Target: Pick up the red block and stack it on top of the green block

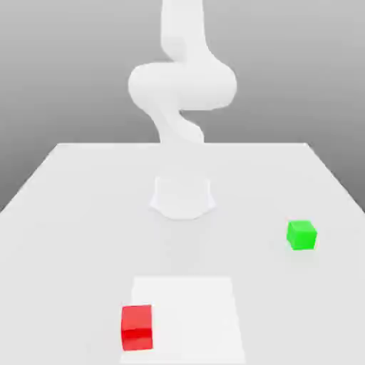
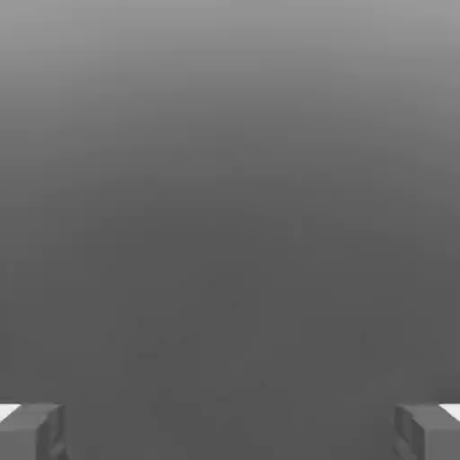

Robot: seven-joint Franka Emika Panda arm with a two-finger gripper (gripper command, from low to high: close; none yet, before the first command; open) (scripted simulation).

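You are at the reach step: nothing is held, and the red block (image 1: 137, 326) sits alone on the white table (image 1: 64, 214), at the near edge of a paler square patch (image 1: 192, 306), toward the exterior view's left. The gripper (image 2: 230, 431) has its two grey fingers (image 2: 31, 431) spread wide, with only empty grey background between them. To do this well, bring the hand directly above the red block, line the fingers up with two opposite flat faces, then descend straight. The red block is a small, bright, matte cube. The green block (image 1: 301, 234), similar but slightly smaller-looking, rests well apart toward the exterior view's right.
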